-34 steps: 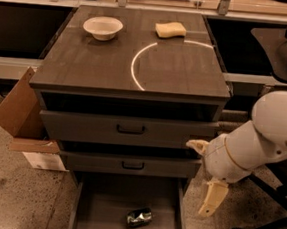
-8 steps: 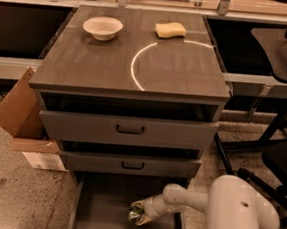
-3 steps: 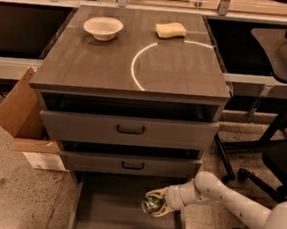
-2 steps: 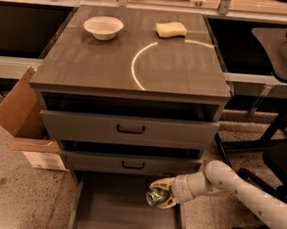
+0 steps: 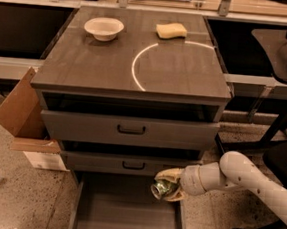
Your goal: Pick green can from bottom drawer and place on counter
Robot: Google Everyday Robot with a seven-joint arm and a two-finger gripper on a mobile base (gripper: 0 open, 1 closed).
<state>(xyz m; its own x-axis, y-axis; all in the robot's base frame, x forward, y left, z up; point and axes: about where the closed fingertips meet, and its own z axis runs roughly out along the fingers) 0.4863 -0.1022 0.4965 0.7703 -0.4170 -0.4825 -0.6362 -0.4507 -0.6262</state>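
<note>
**White arm, cream end effector**

The arm point(image 5: 243, 175) is glossy white: thick, rounded tubular segments, a thin seam ring near the wrist, small dark dots along the forearm. The end effector point(image 5: 166, 186) – at the arm's tip, low in the view – has pale yellowish-cream fingers point(image 5: 170, 175).

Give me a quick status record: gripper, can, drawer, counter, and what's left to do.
gripper: low at the cabinet's right front, over the back right of the bottom drawer, shut on the can
can: held tilted in the gripper, apparently off the drawer floor
bottom drawer: pulled open, nothing else visible inside
counter: bowl back left, sponge back right, white arc in the middle
remaining: raise the can and set it on the counter, likely on bare surface near the arc
</note>
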